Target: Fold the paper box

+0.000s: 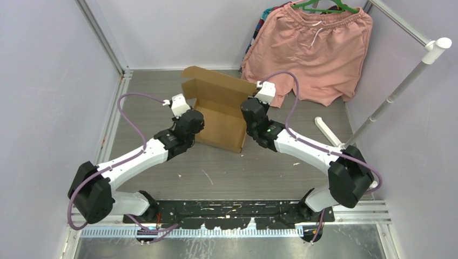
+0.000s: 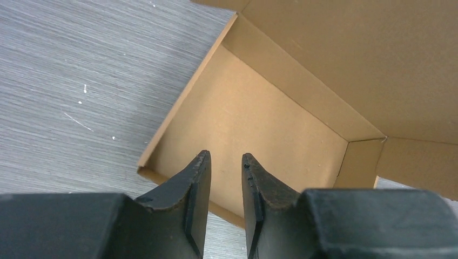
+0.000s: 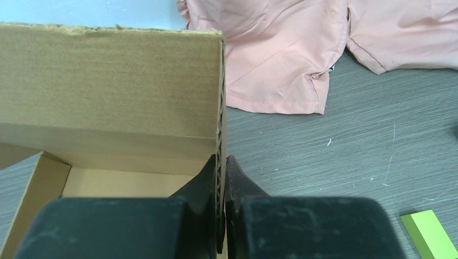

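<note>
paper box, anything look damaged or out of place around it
The paper box looks sound but only half formed: its lid panel stands up open, and in the right wrist view that panel's top edge is ragged. The right gripper is shut on an upright cardboard edge. Pink shorts hang at the back, unrelated.

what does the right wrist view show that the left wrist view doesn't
Only the right wrist view: the right gripper pinched shut on the upright edge of a paper box wall, the pink shorts beyond it, and a green block at the lower right.
Only the left wrist view: the left gripper, jaws slightly apart with nothing seen between them, over the box's near wall and looking down at its inside floor.
Both: the brown box and the grey table.
</note>
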Tool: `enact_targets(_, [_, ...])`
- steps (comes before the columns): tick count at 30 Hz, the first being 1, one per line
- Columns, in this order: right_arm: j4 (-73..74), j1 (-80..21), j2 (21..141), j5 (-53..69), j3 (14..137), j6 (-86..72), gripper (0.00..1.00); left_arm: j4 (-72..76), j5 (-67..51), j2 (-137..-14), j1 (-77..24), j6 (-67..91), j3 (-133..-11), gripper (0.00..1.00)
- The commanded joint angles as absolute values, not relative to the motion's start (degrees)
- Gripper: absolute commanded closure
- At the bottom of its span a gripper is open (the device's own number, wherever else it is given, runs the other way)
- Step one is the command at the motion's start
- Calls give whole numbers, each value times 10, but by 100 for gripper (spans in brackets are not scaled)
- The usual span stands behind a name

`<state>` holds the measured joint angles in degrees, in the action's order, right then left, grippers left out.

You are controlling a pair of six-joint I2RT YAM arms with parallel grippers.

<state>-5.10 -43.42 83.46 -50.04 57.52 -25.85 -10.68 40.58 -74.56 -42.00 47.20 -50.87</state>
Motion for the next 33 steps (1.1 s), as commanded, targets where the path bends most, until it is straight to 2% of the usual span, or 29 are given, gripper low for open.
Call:
enact_targets(1, [-22,-440,811,-490,580,-248,95,-78,440,-691,-418,443,-503,69])
enact_targets(3, [4,-440,806,-487,601,-234,90,-89,424,-670,-404,425,-503,67])
enact_targets(6, [40,-438,804,-485,634,-208,70,-114,379,-632,-363,402,-508,63])
enact_targets(11, [101,-423,816,-448,693,-191,55,-178,240,-590,-243,362,-556,56])
enact_targets(15, [171,-409,830,-471,750,-224,45,-212,67,-607,-126,320,-615,51])
enact_targets(18, [217,-383,825,-415,775,-226,26,-210,-108,-654,-52,301,-655,50])
enact_targets(22, [273,-334,814,-303,797,-253,3,-175,-235,-720,-21,267,-689,44])
enact_targets(28, [318,-313,814,-259,804,-212,0,-111,-285,-799,-21,217,-712,40])
enact_targets(33, [273,-277,811,-178,782,-154,5,-83,-323,-859,-15,172,-748,40])
